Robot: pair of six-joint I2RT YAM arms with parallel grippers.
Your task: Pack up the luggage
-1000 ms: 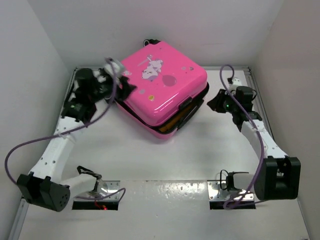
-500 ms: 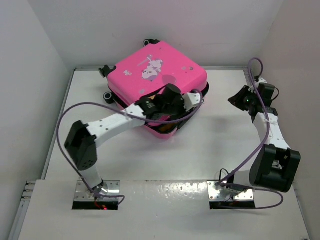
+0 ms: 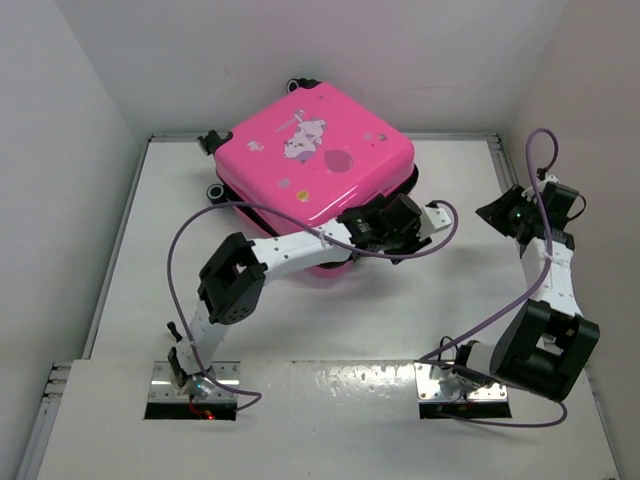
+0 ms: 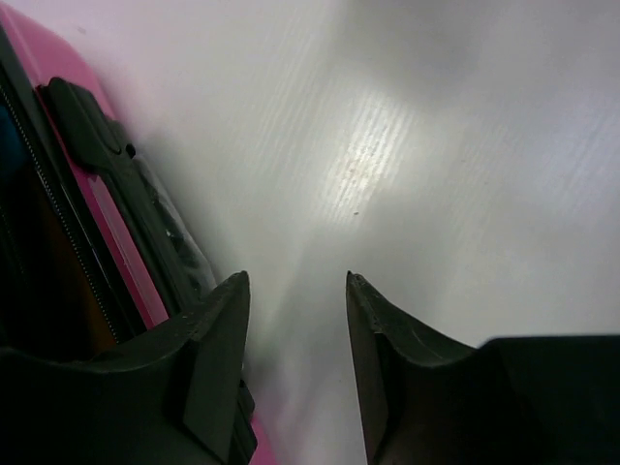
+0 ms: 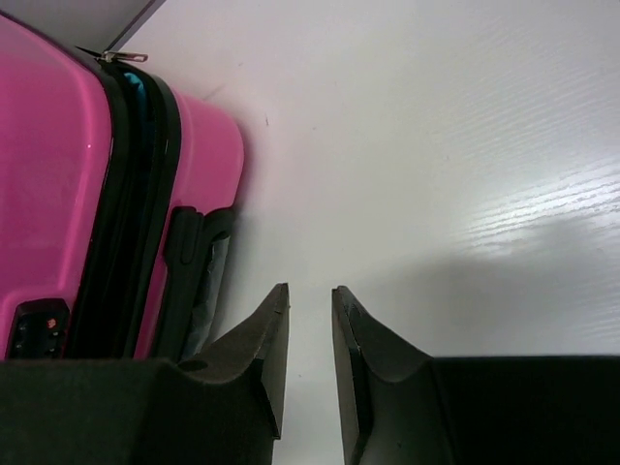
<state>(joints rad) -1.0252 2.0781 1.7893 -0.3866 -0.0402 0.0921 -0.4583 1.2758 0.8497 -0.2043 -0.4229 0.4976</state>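
Note:
The luggage point(image 3: 310, 150) is a hot-pink hard-shell suitcase with a white cartoon print. It lies flat at the back of the table with its lid down and a dark gap along its near-right edge. My left gripper point(image 3: 412, 222) reaches across to that edge, beside the black side handle point(image 4: 107, 165). Its jaws point(image 4: 295, 281) are open and empty over the bare table. The pink shell point(image 4: 107, 218) shows at the left of the left wrist view. My right gripper point(image 3: 495, 212) point(image 5: 310, 289) is off to the right of the suitcase point(image 5: 48, 165), slightly open and empty.
White walls enclose the table on the left, back and right. Black wheels point(image 3: 212, 140) show at the suitcase's far-left corner. A zipper pull point(image 5: 121, 56) and something blue point(image 5: 136, 82) show in the seam. Purple cables loop off both arms.
My left arm has swung from the suitcase's left side across its front to its right front edge. My right arm has pulled back to the right, away from the suitcase.

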